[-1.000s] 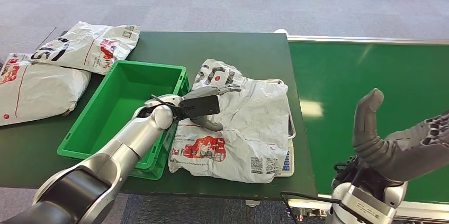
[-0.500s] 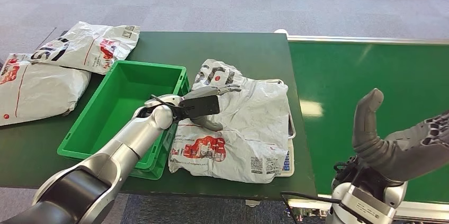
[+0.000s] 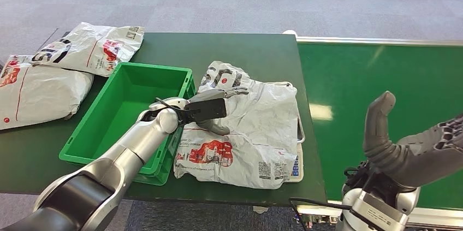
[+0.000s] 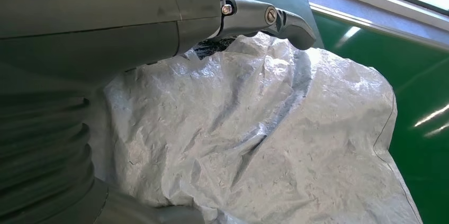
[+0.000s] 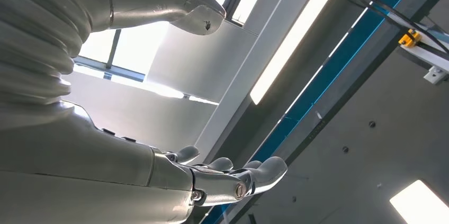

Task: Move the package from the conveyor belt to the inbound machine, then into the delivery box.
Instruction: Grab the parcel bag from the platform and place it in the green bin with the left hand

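The package (image 3: 256,132), a crumpled white bag with red print, lies on the inbound machine, a flat scale whose rim (image 3: 300,132) shows along the bag's right side. My left hand (image 3: 210,111) is on the bag's left part, fingers over a raised fold and thumb open on top of the bag. The left wrist view shows my left hand (image 4: 106,33) with the bag (image 4: 275,139) visible between thumb and fingers. The green delivery box (image 3: 123,111) stands just left of the scale. My right hand (image 3: 409,143) is raised at the lower right, fingers apart and holding nothing, as the right wrist view (image 5: 106,171) also shows.
The green conveyor belt (image 3: 382,72) runs along the right of the dark green table (image 3: 245,48). Two more white packages (image 3: 93,45) (image 3: 38,89) lie at the table's far left, beyond the box. Grey carpet lies behind the table.
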